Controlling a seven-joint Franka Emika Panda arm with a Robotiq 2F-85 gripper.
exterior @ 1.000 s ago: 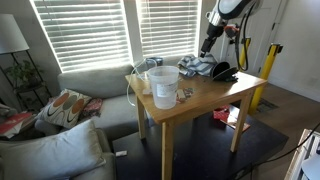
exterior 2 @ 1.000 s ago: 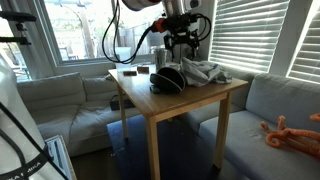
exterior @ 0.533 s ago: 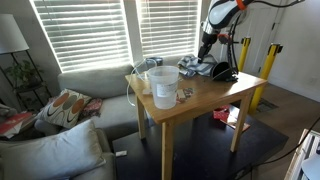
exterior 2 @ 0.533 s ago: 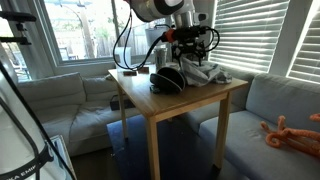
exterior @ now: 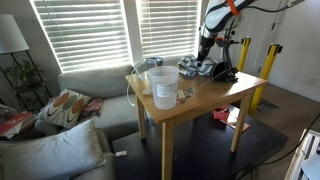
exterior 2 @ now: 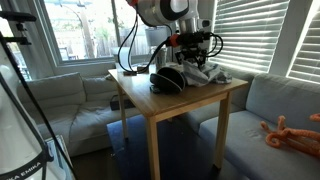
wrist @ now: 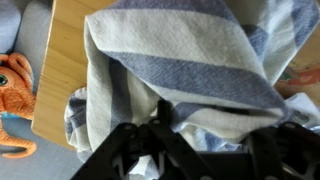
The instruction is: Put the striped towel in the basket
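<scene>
The striped towel [wrist: 180, 60], white with blue bands, lies crumpled on the wooden table [exterior: 215, 95] and fills the wrist view. It also shows in both exterior views [exterior: 194, 68] [exterior 2: 207, 73]. A black basket [exterior: 223, 72] [exterior 2: 167, 80] sits right beside it on the table. My gripper [wrist: 200, 150] is open, its dark fingers spread on either side of a towel fold, just above or touching the cloth. In both exterior views the gripper [exterior: 203, 57] [exterior 2: 192, 58] hangs low over the towel.
A white bucket [exterior: 162, 86] and small items [exterior: 184, 95] stand on the table's other end. A grey sofa [exterior: 90, 85] and window blinds surround the table. An orange octopus toy [exterior 2: 290, 133] [wrist: 12, 75] lies on the sofa near the table edge.
The gripper has come down from above the table onto the striped towel. The towel and basket have not moved.
</scene>
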